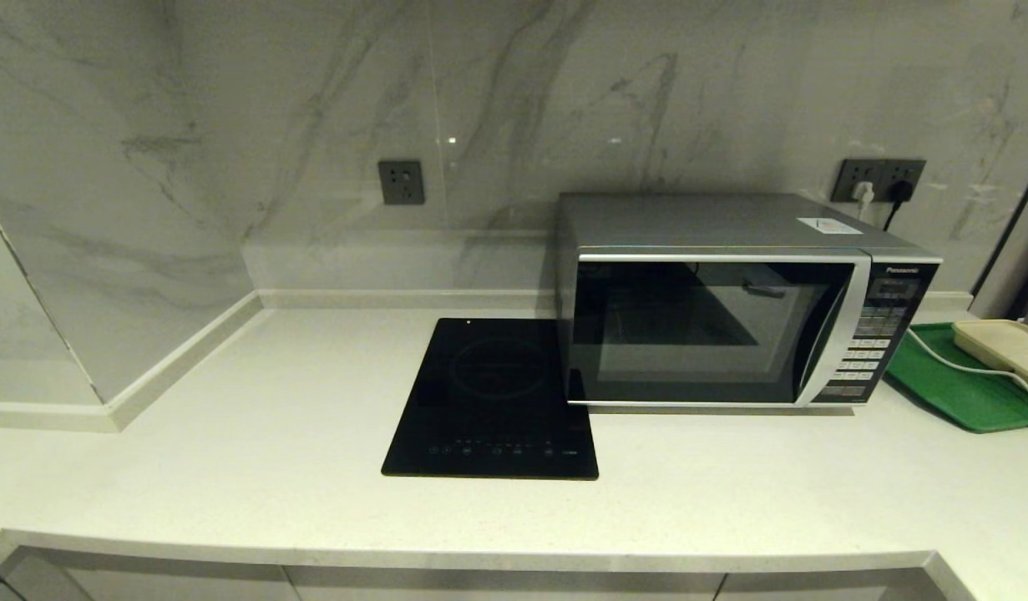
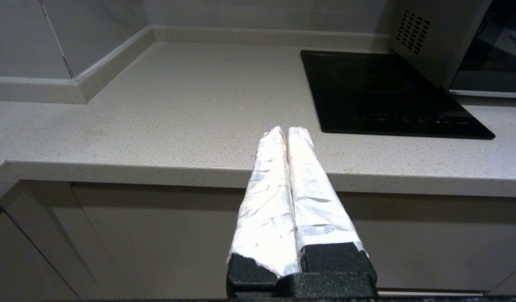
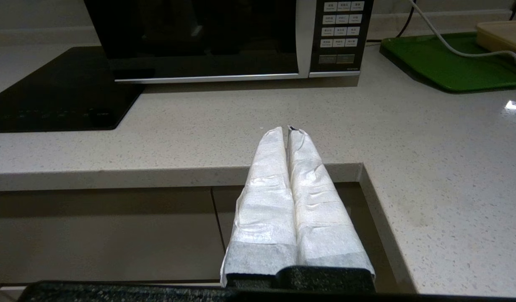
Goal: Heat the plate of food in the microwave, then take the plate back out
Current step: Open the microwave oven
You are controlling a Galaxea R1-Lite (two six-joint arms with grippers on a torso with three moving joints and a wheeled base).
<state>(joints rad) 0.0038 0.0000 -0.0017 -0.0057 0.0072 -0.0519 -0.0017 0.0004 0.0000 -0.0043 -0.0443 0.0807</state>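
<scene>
The silver-grey Panasonic microwave [image 1: 731,309] stands at the back right of the worktop with its dark glass door closed; its button panel [image 3: 340,31] is on the right. The plate of food is out of view in every picture. My left gripper [image 2: 286,131] is shut, its white-wrapped fingers pressed together, hanging in front of the worktop's front edge, left of the hob. My right gripper [image 3: 288,131] is also shut on nothing, held before the front edge opposite the microwave's button panel. Neither arm shows in the head view.
A flat black induction hob [image 1: 497,401] lies just left of the microwave. A green tray [image 1: 956,384] at the far right carries a cream rectangular object [image 1: 1006,346] with a white cable. Wall sockets [image 1: 881,179] sit behind. The worktop turns a corner on the right [image 3: 362,167].
</scene>
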